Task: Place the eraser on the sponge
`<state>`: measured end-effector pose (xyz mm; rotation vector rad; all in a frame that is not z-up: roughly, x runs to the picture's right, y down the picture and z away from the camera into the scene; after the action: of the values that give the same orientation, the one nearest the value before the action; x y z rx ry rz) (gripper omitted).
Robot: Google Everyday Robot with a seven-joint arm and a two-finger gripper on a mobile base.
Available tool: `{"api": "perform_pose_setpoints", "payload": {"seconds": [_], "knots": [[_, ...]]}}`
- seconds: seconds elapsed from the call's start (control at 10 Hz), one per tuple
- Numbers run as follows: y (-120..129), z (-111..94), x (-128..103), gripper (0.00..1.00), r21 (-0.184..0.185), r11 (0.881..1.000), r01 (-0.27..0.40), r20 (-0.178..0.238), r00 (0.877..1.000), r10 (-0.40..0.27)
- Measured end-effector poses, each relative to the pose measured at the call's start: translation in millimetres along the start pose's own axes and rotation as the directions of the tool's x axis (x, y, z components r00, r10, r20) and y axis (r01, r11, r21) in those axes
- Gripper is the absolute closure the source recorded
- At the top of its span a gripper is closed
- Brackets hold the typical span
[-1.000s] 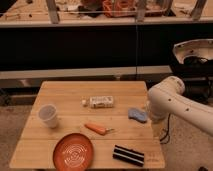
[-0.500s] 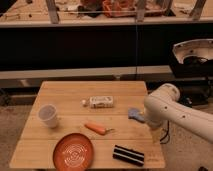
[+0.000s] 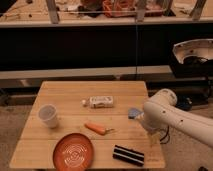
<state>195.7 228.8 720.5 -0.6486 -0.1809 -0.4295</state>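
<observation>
The eraser (image 3: 128,155), a flat black block with thin white stripes, lies near the table's front edge, right of the middle. The sponge (image 3: 133,113), a small light-blue pad, sits by the right edge, and the white arm (image 3: 165,112) hides part of it. That arm reaches in from the right over the table's right side. The gripper (image 3: 154,137) hangs under the arm at the right edge, right of the sponge and above-right of the eraser. Nothing shows in its grasp.
On the wooden table (image 3: 65,95) are a white cup (image 3: 48,115) at the left, an orange plate (image 3: 73,151) at the front left, a carrot (image 3: 96,129) in the middle, and a white printed bottle lying behind it. A dark counter runs behind the table.
The arm has swung left and lower over the table's right edge and now covers more of the sponge. The objects on the table have not moved.
</observation>
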Motion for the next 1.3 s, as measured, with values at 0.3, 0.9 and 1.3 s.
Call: {"api": "perform_pose_setpoints", "payload": {"seconds": [0.3,0.9,1.3], "knots": [[2.2,7.8,-7.6,0.20,0.007,1.000,0.015,0.036,0.999,-0.015],[13.8,23.2,-29.9,0.20,0.012,0.995,0.096,0.099,0.990,-0.097],[23.4,33.3,-49.8,0.20,0.013,0.983,0.182,0.125,0.975,-0.182]]}}
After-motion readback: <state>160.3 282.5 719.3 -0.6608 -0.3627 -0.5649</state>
